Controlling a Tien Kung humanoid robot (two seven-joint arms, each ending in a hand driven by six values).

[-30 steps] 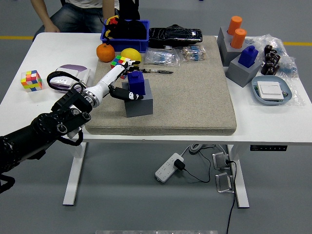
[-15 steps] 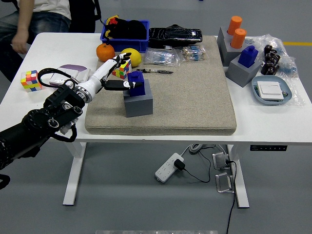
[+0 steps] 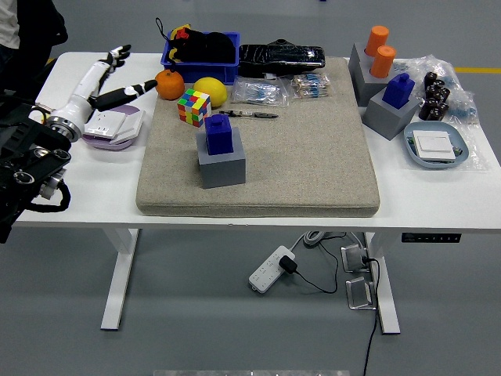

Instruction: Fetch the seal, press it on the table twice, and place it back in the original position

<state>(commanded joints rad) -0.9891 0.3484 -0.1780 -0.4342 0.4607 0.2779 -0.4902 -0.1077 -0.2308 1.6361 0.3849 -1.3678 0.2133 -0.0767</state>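
Note:
The blue seal (image 3: 218, 134) stands upright on its grey block (image 3: 222, 166) at the left part of the beige mat (image 3: 266, 149). My left hand (image 3: 109, 74) is far to the left of it, over the table's back left corner, with its white fingers spread and holding nothing. Its black forearm (image 3: 27, 168) comes in at the left edge. The right arm is out of view.
A colour cube (image 3: 193, 106), an orange (image 3: 168, 84) and a lemon (image 3: 210, 92) lie behind the seal. A white and purple device (image 3: 113, 127) sits under my left wrist. A blue bin (image 3: 200, 48), a black case (image 3: 280, 56), a second blue seal (image 3: 398, 89) and orange cylinders (image 3: 380, 48) stand further back.
My left hand let go of the blue seal on its block and drew back far to the left and up. The seal stays on the block. The person at the back left has mostly left the view.

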